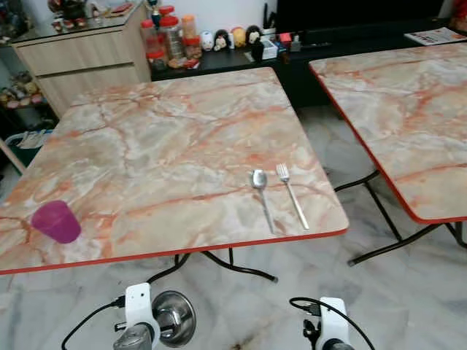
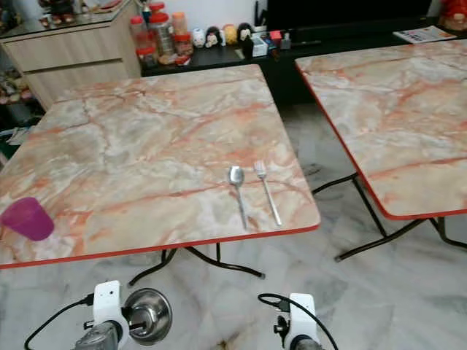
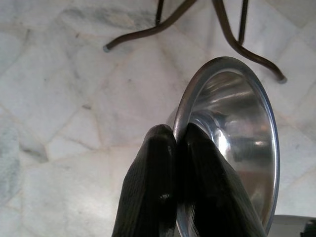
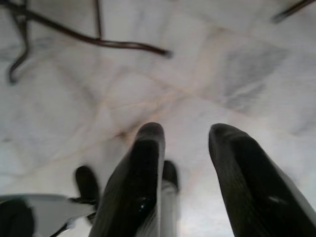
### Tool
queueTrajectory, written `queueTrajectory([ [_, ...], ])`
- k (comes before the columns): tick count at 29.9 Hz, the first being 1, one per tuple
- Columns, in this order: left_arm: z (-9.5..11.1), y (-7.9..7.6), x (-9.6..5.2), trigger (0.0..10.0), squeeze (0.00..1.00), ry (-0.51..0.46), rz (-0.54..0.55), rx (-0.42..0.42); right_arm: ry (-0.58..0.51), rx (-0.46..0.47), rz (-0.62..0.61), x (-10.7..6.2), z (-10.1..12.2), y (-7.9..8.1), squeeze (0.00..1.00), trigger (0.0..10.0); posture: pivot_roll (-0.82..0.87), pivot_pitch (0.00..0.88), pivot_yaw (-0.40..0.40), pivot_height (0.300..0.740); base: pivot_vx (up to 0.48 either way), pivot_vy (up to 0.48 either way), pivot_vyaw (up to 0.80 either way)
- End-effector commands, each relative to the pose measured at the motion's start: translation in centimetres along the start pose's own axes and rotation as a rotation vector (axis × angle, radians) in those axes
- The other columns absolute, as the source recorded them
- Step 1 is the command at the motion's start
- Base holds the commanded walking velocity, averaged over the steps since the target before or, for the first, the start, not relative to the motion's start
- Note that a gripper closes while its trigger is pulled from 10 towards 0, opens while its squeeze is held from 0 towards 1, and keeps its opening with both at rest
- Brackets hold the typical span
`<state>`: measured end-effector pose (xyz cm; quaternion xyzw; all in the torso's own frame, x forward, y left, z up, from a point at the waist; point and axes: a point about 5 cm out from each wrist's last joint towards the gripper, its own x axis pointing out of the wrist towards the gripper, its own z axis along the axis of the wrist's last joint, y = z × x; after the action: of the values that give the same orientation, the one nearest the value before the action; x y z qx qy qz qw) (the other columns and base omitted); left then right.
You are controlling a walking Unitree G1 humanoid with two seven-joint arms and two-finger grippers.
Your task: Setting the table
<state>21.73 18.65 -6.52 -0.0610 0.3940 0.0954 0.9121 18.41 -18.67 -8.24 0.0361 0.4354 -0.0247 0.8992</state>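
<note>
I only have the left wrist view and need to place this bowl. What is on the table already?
Observer: A spoon and a fork lie side by side near the table's front right corner.
Operator: Anything else up there?
Observer: A purple cup stands near the front left edge.
Operator: I see the left gripper pinching the bowl rim. Where is the bowl relative to the table?
Observer: The bowl hangs below and in front of the front edge, over the floor.
Operator: And the right gripper?
Observer: The right gripper is open, holding nothing, over the floor.
</note>
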Motion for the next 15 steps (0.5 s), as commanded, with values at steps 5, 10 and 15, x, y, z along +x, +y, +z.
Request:
queueTrajectory([
  [5,-1.26,1.14,-0.29,10.0,0.0,0.044,0.035,0.026,0.0,-0.025,0.008,0.02,-0.19,0.66,0.0,10.0,-0.22,0.0,0.096,0.74,0.259,-0.397,0.08],
  [10,-1.52,1.29,-0.36,10.0,0.0,0.052,0.04,0.032,0.011,0.007,0.003,-0.05,-0.52,0.55,0.0,10.0,-0.22,0.0,0.096,0.74,0.266,-0.397,0.16],
  [15,-1.56,1.47,-0.38,10.0,0.0,0.052,0.044,0.031,0.008,0.003,0.009,-0.03,-0.48,0.67,0.0,10.0,-0.23,0.0,0.099,0.74,0.28,-0.388,0.0],
])
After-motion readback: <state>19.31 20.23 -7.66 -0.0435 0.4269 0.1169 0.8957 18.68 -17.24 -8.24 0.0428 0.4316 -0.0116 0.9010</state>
